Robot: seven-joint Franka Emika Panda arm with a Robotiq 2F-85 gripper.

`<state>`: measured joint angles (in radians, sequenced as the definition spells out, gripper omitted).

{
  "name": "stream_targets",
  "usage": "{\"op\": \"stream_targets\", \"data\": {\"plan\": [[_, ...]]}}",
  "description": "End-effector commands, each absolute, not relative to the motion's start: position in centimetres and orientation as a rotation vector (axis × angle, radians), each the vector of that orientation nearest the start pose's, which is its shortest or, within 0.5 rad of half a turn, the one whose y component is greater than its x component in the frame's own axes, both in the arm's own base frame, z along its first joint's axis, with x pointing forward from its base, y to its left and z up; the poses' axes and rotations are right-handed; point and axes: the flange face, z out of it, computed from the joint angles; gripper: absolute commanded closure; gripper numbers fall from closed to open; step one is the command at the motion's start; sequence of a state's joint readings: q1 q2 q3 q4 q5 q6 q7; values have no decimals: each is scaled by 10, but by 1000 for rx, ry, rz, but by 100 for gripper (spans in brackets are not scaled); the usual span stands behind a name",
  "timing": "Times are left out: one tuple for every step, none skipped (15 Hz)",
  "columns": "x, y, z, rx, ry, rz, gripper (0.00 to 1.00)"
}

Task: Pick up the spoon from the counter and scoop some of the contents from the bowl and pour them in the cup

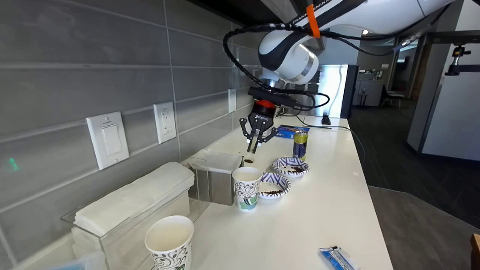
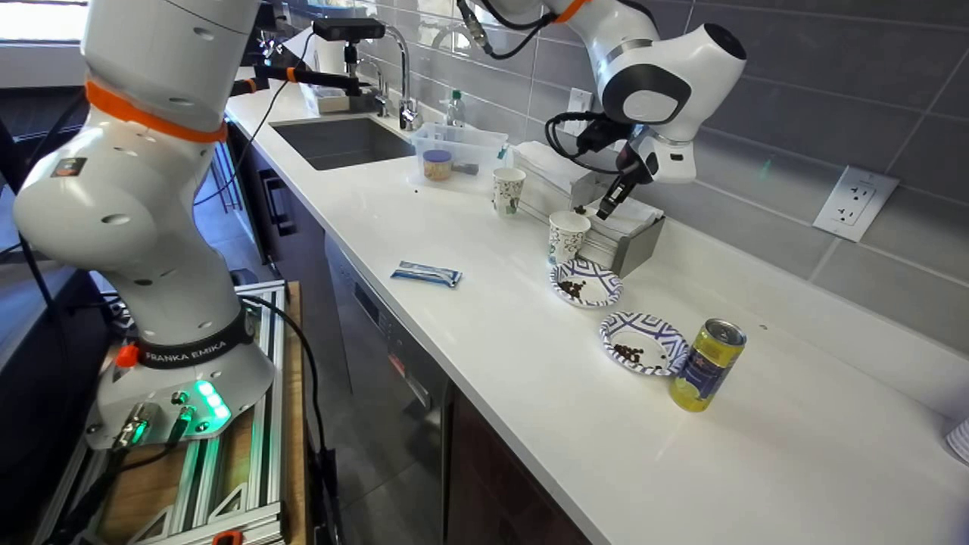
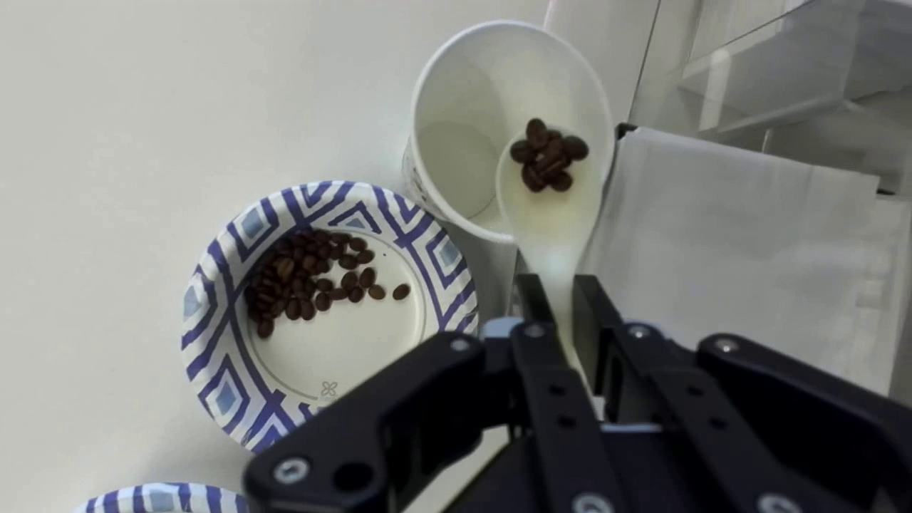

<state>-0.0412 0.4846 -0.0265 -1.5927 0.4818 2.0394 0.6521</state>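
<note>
Straight black fingers [image 3: 595, 317]: clamped on slim cream plastic spoon [image 3: 552, 228].
Round green-on-white paper cup [image 3: 456, 107]: we centre leftward (wrist view), tip slowly.

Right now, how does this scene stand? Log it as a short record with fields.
claw: gripping the spoon
spoon load: dark beans
spoon position: its head overlaps the cup in the wrist view
cup contents: no beans visible
bowl: beside the cup, holding dark beans
second bowl: near the can, dark pieces inside
stage: scooped, pour not yet done
</note>
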Motion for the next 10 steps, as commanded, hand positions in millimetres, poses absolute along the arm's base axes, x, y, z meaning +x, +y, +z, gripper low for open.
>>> {"op": "stream_targets", "data": {"plan": [[682, -1, 354, -2455, 1224, 167, 96], [681, 2, 354, -2460, 1212, 157, 96], [681, 4, 354, -2464, 1200, 138, 96], [681, 5, 355, -2470, 1186, 114, 96], [681, 6, 355, -2478, 1170, 100, 96], [680, 7, 354, -2482, 1141, 83, 96], [678, 7, 352, -2491, 1121, 71, 96], [676, 7, 351, -2499, 1099, 64, 96], [672, 6, 349, -2510, 1071, 55, 96], [669, 6, 347, -2521, 1044, 45, 96]]}}
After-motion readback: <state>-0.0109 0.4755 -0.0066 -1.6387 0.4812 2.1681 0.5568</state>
